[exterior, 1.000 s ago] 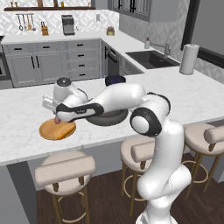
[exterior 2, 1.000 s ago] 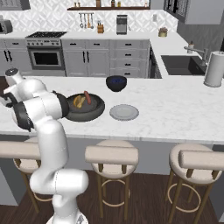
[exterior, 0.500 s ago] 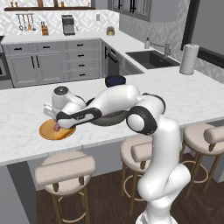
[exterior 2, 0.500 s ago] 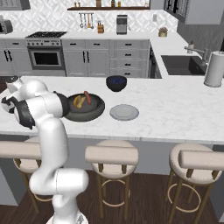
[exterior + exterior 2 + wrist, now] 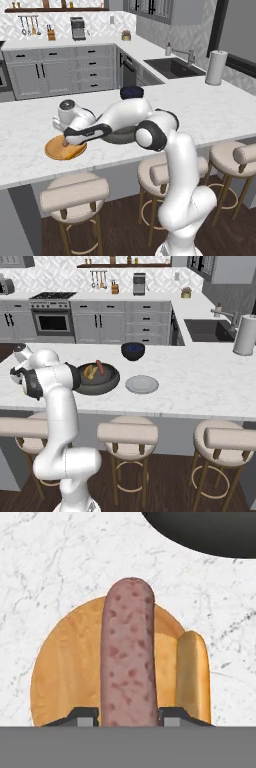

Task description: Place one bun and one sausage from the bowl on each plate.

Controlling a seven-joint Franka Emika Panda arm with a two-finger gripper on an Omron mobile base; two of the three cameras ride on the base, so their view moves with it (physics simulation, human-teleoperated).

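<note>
My gripper (image 5: 129,714) is shut on a reddish-brown sausage (image 5: 129,657), which points away from the hand over the tan wooden plate (image 5: 65,672). A yellow-orange bun (image 5: 194,677) lies on that plate, just right of the sausage. In the left base view the gripper (image 5: 64,143) hangs low over the wooden plate (image 5: 52,150) at the counter's left. The dark bowl (image 5: 107,383) holds another bun (image 5: 90,372) and another sausage (image 5: 100,367). To its right sits the pale grey plate (image 5: 141,384) with nothing on it. My arm covers most of the bowl (image 5: 120,136) in the left base view.
A small dark blue bowl (image 5: 133,350) stands behind the big bowl. A paper towel roll (image 5: 245,335) rises by the sink at the counter's far right. Three stools line the counter's near edge; one stool (image 5: 75,195) is under the wooden plate.
The hand has come down a little over the wooden plate, with the sausage still in its grip. The dishes have not moved.
</note>
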